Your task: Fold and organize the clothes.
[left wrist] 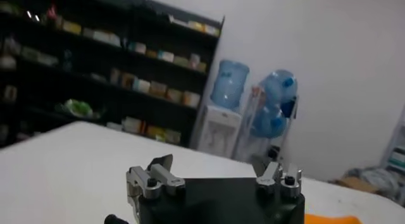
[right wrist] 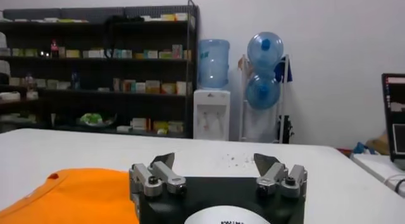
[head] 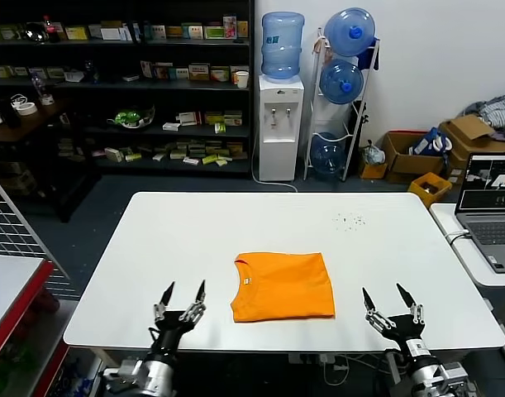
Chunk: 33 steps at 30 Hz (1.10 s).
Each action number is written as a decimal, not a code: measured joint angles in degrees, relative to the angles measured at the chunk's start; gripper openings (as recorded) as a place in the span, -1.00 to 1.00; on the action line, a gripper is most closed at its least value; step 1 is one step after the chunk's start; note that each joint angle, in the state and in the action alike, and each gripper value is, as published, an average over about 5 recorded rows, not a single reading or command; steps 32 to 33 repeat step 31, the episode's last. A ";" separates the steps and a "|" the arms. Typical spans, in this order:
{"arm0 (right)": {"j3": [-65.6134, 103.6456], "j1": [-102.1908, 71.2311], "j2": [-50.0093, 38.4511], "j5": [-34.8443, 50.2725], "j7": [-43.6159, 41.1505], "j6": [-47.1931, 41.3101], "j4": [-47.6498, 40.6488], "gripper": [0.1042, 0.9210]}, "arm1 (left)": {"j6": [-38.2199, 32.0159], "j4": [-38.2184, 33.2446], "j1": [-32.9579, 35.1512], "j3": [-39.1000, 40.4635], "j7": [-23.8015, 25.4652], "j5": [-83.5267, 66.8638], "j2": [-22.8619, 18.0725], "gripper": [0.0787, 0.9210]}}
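The bright orange T-shirt (head: 283,286) lies folded into a neat rectangle on the white table (head: 194,240), plain side up, collar along its left edge. My left gripper (head: 183,291) is open and empty near the front edge, left of the shirt. My right gripper (head: 389,296) is open and empty near the front edge, right of the shirt. The shirt shows as an orange edge in the left wrist view (left wrist: 332,218) and as a broad orange patch in the right wrist view (right wrist: 69,193). Neither gripper (left wrist: 214,164) (right wrist: 215,159) touches it.
A laptop (head: 490,211) sits on a side table at the right. Small dark specks (head: 350,220) lie on the table's far right. Shelves (head: 120,83), a water dispenser (head: 281,107) and a bottle rack (head: 343,91) stand behind. A red-edged wire rack (head: 12,256) is at the left.
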 measured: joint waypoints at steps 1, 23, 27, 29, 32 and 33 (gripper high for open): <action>0.38 -0.01 0.81 -0.55 -0.38 0.86 -0.29 0.76 | -1.57 0.06 0.76 -1.27 1.09 0.50 -0.44 0.77; 6.30 -0.67 15.49 -12.09 -6.25 15.20 -2.84 0.76 | -16.35 -0.11 9.32 -10.03 13.11 7.54 -5.28 0.77; 6.58 -0.73 16.82 -13.15 -6.33 16.34 -3.03 0.76 | -17.01 -0.43 9.83 -9.95 13.32 8.04 -5.68 0.77; 6.76 -0.87 17.23 -13.55 -6.36 16.80 -3.02 0.76 | -17.23 -0.59 10.03 -9.83 13.35 8.31 -5.91 0.77; 6.85 -0.97 17.41 -13.74 -6.37 17.01 -3.02 0.76 | -17.34 -0.64 10.13 -9.76 13.38 8.47 -6.01 0.77; 6.85 -0.97 17.41 -13.74 -6.37 17.01 -3.02 0.76 | -17.34 -0.64 10.13 -9.76 13.38 8.47 -6.01 0.77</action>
